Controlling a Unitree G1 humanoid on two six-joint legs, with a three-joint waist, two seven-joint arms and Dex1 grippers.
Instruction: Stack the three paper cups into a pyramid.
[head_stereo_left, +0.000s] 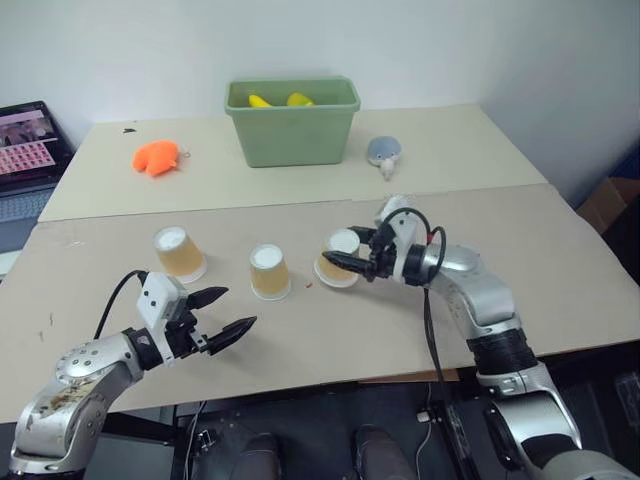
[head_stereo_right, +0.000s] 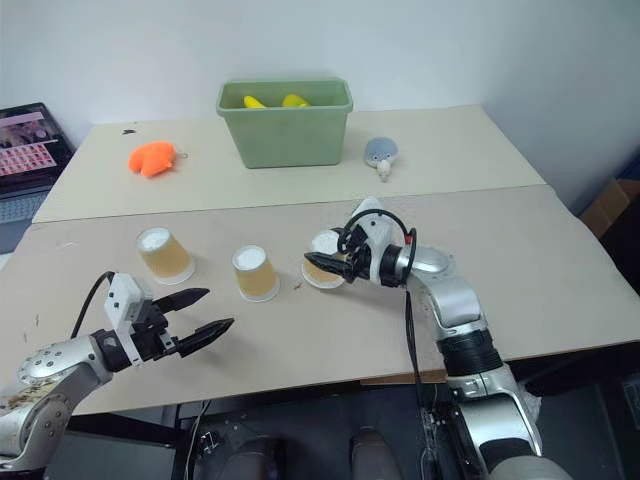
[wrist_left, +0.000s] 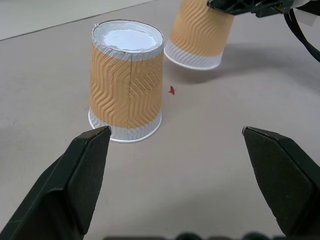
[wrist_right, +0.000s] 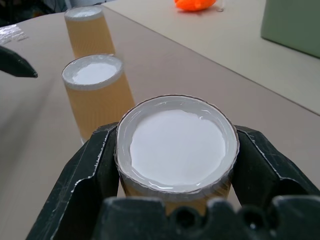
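Three paper cups stand bottom-up in a row on the brown table: the left cup, the middle cup and the right cup. My right gripper is shut on the right cup from its right side and holds it tilted, its white bottom between the two fingers. The middle cup and left cup stand beyond it. My left gripper hangs open near the table's front, in front of the middle cup and apart from it, with nothing between its fingers.
A green bin with yellow things inside stands at the back centre. An orange toy lies at the back left and a grey-blue toy at the bin's right. A laptop sits off the table's left edge.
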